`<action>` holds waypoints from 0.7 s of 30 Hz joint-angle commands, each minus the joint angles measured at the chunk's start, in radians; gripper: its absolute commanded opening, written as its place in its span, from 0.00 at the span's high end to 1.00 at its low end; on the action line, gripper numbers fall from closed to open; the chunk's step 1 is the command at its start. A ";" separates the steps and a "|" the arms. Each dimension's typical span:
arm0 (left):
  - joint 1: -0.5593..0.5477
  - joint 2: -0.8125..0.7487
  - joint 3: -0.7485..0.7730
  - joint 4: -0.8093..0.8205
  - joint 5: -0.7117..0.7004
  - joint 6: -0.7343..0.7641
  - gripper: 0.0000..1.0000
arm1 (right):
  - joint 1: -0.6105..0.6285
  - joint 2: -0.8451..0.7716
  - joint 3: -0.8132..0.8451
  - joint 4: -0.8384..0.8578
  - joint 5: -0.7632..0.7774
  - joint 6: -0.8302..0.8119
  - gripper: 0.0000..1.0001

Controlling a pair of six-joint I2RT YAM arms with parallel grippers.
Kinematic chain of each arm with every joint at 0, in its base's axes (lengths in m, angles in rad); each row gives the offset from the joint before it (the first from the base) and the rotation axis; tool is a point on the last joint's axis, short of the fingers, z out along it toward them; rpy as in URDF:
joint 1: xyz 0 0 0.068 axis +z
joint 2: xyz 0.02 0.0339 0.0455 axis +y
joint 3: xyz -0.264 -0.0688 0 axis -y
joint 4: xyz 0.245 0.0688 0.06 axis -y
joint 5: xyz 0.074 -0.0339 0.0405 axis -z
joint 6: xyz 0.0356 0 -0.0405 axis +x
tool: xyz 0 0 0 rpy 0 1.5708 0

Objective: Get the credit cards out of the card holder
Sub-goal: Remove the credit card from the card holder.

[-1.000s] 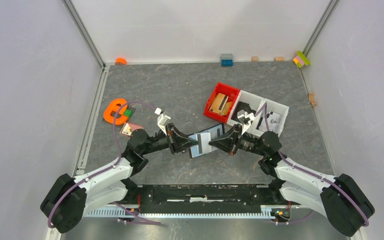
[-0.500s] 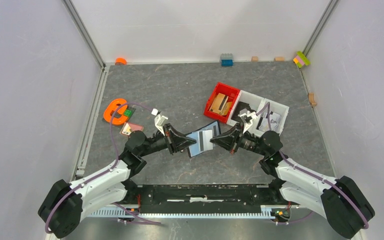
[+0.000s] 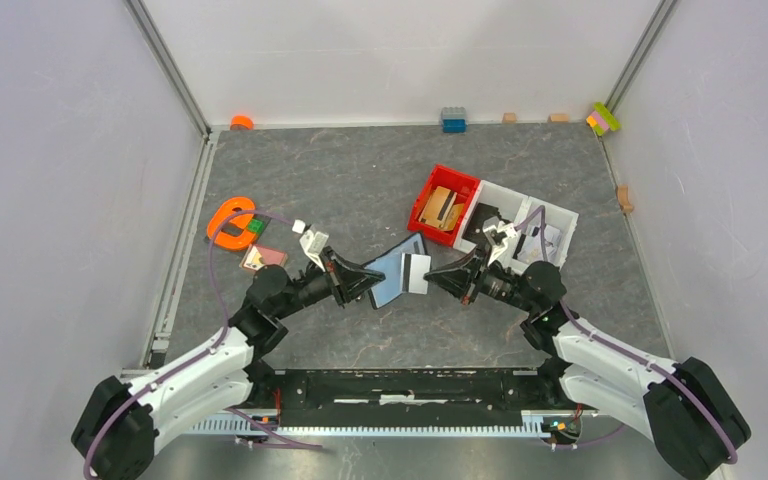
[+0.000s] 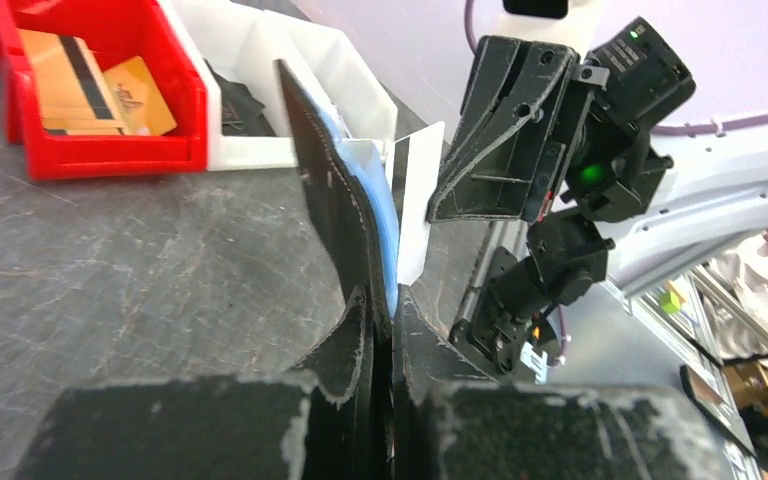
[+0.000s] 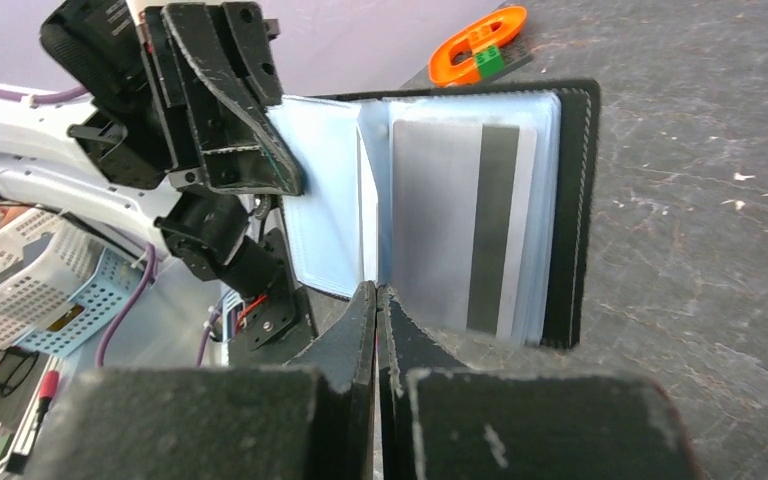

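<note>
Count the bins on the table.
3, in a row right of centre: the red bin, the middle white bin beside it, the end white bin. None seems hidden.

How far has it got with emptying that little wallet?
Done: one pinkish card lies on the table by the orange piece. In hand: the left gripper clamps the black card holder open while the right gripper seems to pinch a whitish card sticking out. Left: a grey card with a black stripe sits in its sleeve.
</note>
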 commanded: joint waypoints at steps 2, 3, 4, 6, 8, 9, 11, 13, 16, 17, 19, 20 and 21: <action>-0.005 -0.042 -0.005 -0.016 -0.121 0.056 0.98 | -0.021 -0.019 -0.002 -0.039 0.055 -0.026 1.00; -0.005 -0.036 -0.002 -0.017 -0.120 0.054 0.98 | -0.024 -0.018 -0.003 -0.040 0.056 -0.024 1.00; -0.005 -0.029 0.001 -0.017 -0.116 0.055 0.98 | -0.025 -0.016 -0.003 -0.039 0.053 -0.022 1.00; -0.005 -0.014 0.006 -0.018 -0.109 0.053 0.98 | -0.029 -0.011 -0.003 -0.035 0.050 -0.019 1.00; -0.005 -0.004 0.011 -0.017 -0.100 0.053 0.98 | -0.029 -0.006 -0.005 -0.023 0.043 -0.014 1.00; -0.005 0.000 0.013 -0.015 -0.093 0.052 0.98 | -0.029 0.001 -0.004 -0.014 0.034 -0.011 1.00; -0.005 0.013 0.016 -0.008 -0.081 0.050 0.98 | -0.029 0.023 -0.001 0.026 -0.007 0.004 1.00; -0.006 0.027 0.021 -0.006 -0.071 0.049 0.98 | -0.029 0.039 0.001 0.036 -0.017 0.013 1.00; -0.005 0.052 0.031 0.003 -0.044 0.043 0.98 | -0.029 0.053 0.009 0.010 -0.009 0.001 1.00; -0.005 0.063 0.035 0.007 -0.034 0.041 0.98 | -0.029 0.059 0.015 0.000 -0.010 -0.001 1.00; -0.005 0.082 0.042 0.008 -0.020 0.037 0.98 | -0.028 0.074 0.020 -0.001 -0.019 0.000 1.00; -0.005 0.093 0.046 0.009 -0.016 0.036 0.98 | -0.029 0.080 0.021 0.000 -0.023 0.001 1.00; -0.005 0.101 0.049 0.009 -0.010 0.035 0.98 | -0.029 0.087 0.023 -0.001 -0.025 0.001 1.00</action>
